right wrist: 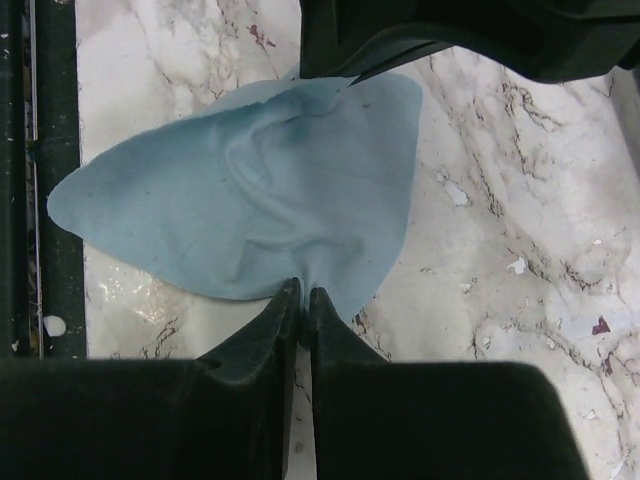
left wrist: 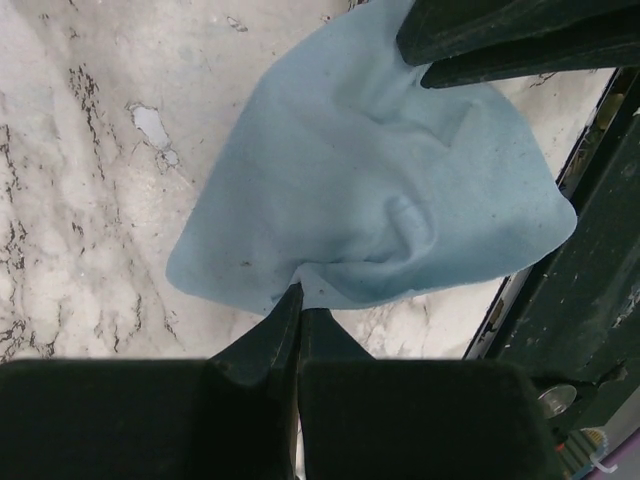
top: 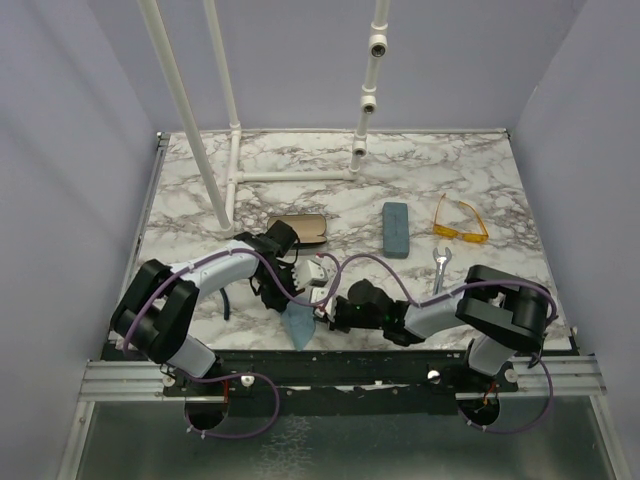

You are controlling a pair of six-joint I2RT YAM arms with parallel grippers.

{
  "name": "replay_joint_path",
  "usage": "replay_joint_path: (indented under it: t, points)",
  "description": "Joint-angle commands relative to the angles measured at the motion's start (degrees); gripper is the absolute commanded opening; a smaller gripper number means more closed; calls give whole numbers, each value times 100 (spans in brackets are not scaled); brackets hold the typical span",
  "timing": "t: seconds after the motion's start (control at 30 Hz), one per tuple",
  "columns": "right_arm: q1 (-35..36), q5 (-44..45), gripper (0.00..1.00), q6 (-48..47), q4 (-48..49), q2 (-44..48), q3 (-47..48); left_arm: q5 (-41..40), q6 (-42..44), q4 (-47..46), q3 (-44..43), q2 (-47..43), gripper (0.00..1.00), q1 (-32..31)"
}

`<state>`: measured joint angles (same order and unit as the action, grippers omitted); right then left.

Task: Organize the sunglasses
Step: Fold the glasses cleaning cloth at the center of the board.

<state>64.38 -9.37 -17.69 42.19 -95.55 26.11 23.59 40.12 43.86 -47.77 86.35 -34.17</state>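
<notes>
The yellow-orange plastic sunglasses (top: pixel 458 222) lie open at the right back of the marble table. I cannot make out the thin dark wire pair. Both grippers meet at the table's near edge over a light blue cloth (top: pixel 298 328). My left gripper (top: pixel 297 303) is shut on one edge of the cloth (left wrist: pixel 370 190), with its tips (left wrist: pixel 298 298) pinching the hem. My right gripper (top: pixel 323 318) is shut on the opposite edge of the cloth (right wrist: pixel 250 200), with its tips (right wrist: pixel 303 293) pinching it. The cloth hangs spread between them just over the table.
The blue-grey oblong case (top: pixel 396 228) lies mid-table. The brown rectangular case (top: pixel 300 230) sits behind my left wrist. A small silver tool (top: pixel 440 268) and a white object (top: pixel 320 272) lie near the arms. White pipe posts (top: pixel 232 150) stand at the back left. The black front rail (right wrist: pixel 25 200) is beside the cloth.
</notes>
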Motion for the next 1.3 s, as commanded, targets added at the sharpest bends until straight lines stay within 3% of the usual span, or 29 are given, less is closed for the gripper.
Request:
replay_joint_path:
  t: [0.0,0.23,0.6,0.73,0.93,1.07,1.2,1.23,1.27]
  points:
    - [-79,228,4,263,-1162,-44,-133,291,128,120,-150,136,0,-13]
    - [-720,536,1,891,-924,233,-229,477,189,117,-109,103,0,-19]
    - [-1404,550,1,753,-919,21,105,691,116,34,-489,483,0,-56]
    - [-1433,440,16,804,-1324,280,128,734,76,-25,-471,463,0,-54]
    - [-1431,179,43,1079,-1996,1378,-140,754,-47,-85,-447,459,0,-55]
    - [-1347,16,49,1535,-2275,1767,-221,844,-172,-88,-541,517,0,-63]
    - [-934,253,52,1940,-1582,2072,-766,888,-209,-87,-529,466,0,-63]
    - [-824,247,55,2061,-1176,2123,-965,884,-202,-92,-508,441,0,-63]
    - [-671,256,64,2107,-733,2143,-1163,865,-205,-95,-491,406,0,-63]
